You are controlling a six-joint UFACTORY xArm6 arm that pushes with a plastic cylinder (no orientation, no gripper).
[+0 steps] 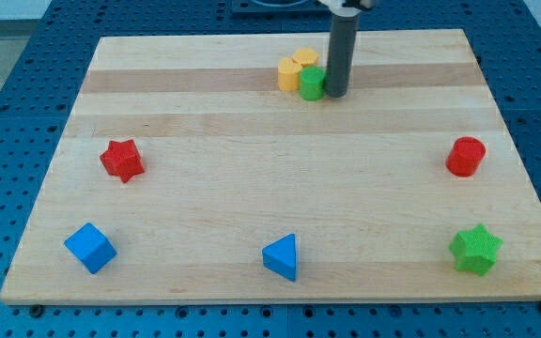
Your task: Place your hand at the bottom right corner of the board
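Counted eight blocks on the board: two yellow blocks; green cylinder touching my tip, far centre; red star left; red cylinder right; blue cube, blue triangle, green star near. No gripper. Near right corner lay just past the green star.

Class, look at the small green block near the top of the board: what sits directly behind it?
Behind the green block sits a yellow block, partly covered. My tip stands at its right.
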